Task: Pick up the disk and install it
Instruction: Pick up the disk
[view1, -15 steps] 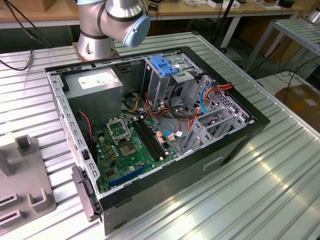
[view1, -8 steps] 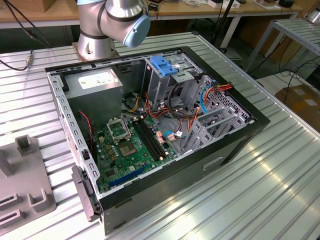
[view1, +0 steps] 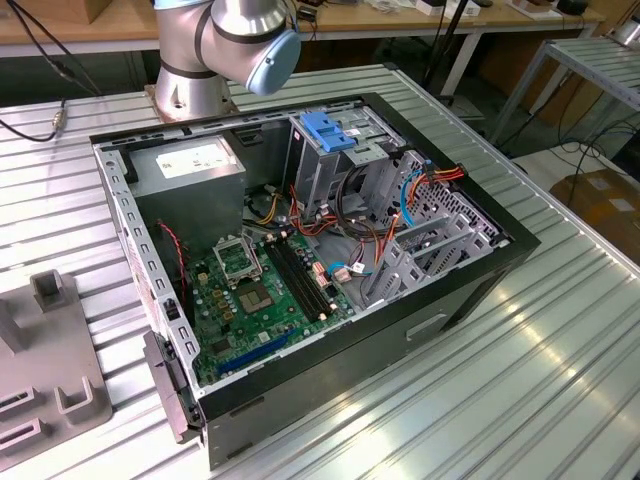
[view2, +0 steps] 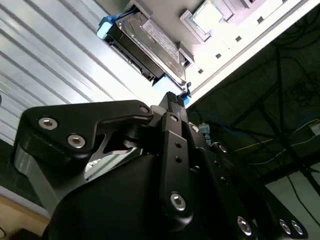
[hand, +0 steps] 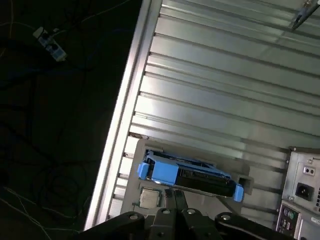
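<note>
In both wrist views the disk (hand: 192, 176) (view2: 145, 42) is a grey metal drive with a label, clipped in a bright blue carrier. It rests in a grey holder (hand: 135, 165) on the ribbed metal table, close to the table's edge. My gripper (hand: 175, 192) (view2: 172, 100) hangs well above the disk and looks apart from it. Its fingers stand together, shut, with nothing between them.
The exterior view has the open computer case (view1: 480, 275) with motherboard, cables and a metal drive cage topped by a fixed blue bracket (view1: 328, 130). The arm's base (view1: 195, 70) stands behind the case. A grey fixture (view1: 50, 360) lies at that view's left. Beyond the table edge (hand: 122, 115) the floor drops away.
</note>
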